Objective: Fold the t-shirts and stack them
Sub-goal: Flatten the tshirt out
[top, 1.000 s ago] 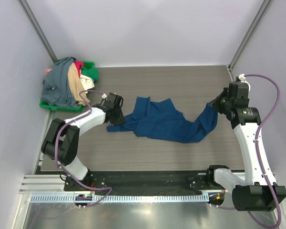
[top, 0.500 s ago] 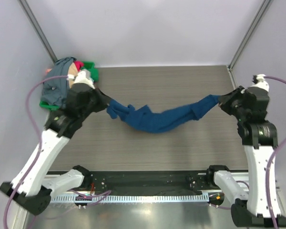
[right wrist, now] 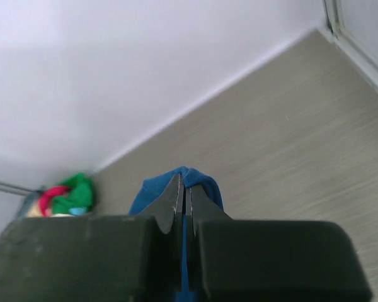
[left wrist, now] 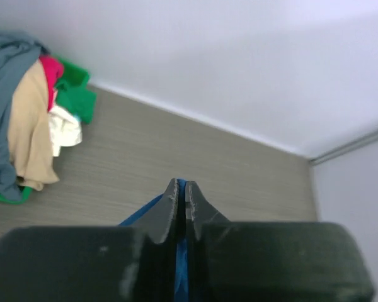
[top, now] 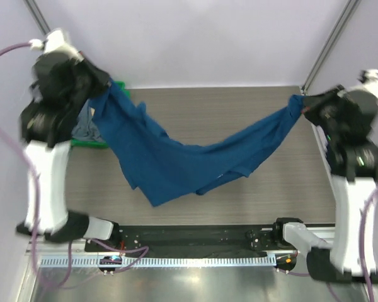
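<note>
Seen from above, the navy t-shirt (top: 176, 160) hangs in the air over the table (top: 239, 107), stretched like a hammock between the two arms. The left gripper (top: 106, 90), at about ten o'clock, pinches one end of it. The right gripper (top: 300, 104), at about two o'clock, pinches the other end. The loose middle of the shirt sags toward six o'clock. Beside the left arm, at nine o'clock, a part of the pile of other t-shirts (top: 83, 128) shows on the green tray (top: 94, 144).

In the left wrist view, the jaws of the left gripper (left wrist: 181, 189) stand almost together, with a thin strip of the navy t-shirt (left wrist: 142, 214) between them. The pile of other t-shirts (left wrist: 25, 126) lies at ten o'clock, with grey, tan, white, pink and green cloth.

In the right wrist view, the right gripper (right wrist: 181, 182) presses its jaws on a fold of the navy t-shirt (right wrist: 203, 187), which bulges around the tips. The pile of other t-shirts (right wrist: 66, 198) shows small at nine o'clock.
</note>
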`<state>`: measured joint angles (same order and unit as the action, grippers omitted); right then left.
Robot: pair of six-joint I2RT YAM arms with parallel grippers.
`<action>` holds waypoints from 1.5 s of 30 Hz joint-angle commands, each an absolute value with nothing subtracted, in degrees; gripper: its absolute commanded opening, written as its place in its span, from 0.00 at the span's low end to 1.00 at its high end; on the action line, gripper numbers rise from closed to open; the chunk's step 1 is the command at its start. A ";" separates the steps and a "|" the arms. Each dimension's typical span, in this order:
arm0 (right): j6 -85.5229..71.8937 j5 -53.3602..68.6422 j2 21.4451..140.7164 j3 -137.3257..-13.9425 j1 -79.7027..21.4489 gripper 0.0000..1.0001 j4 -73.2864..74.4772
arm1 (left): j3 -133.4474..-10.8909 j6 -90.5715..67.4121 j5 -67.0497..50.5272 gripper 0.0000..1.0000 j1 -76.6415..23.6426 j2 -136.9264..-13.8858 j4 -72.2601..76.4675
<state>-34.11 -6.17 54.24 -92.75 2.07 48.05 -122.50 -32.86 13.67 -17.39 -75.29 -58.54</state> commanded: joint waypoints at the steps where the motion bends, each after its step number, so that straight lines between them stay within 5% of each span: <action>1: -33.66 -7.65 66.70 -88.35 2.37 0.01 48.79 | -122.43 -30.85 2.92 0.08 -8.46 -95.85 -66.44; 3: -33.93 -5.64 65.14 -81.68 2.37 0.01 44.94 | -119.64 -30.06 0.36 0.25 -7.82 -103.87 -67.58; 4: -33.93 -5.02 63.82 -79.13 2.37 0.01 43.43 | -115.79 -29.97 -1.39 0.44 -8.26 -104.58 -66.37; 7: -33.05 -4.92 60.56 -71.38 2.29 0.01 40.79 | -95.12 -32.50 -0.71 0.78 -9.05 -96.70 -52.51; 9: -32.35 -4.66 60.21 -67.86 2.37 0.01 39.99 | -88.80 -33.48 -0.35 0.84 -9.05 -91.70 -48.09; 18: -31.55 -2.20 62.92 -60.12 2.37 0.01 34.11 | -63.04 -37.44 6.15 0.78 -13.53 -74.20 -40.97; 22: -31.47 -1.76 64.95 -58.98 2.37 0.01 32.44 | -55.91 -41.12 8.34 0.76 -23.62 -69.53 -37.45; 36: -30.41 -1.58 67.76 -58.01 2.29 0.01 30.85 | -49.57 -48.60 10.72 0.71 -48.50 -78.65 -30.94; 45: -29.62 -2.20 67.50 -57.57 2.37 0.01 30.59 | -51.68 -50.18 10.72 0.67 -53.34 -89.64 -30.32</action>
<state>-30.76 -1.80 68.20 -57.23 2.11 32.93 -49.74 -48.29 9.23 -52.25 -88.55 -31.64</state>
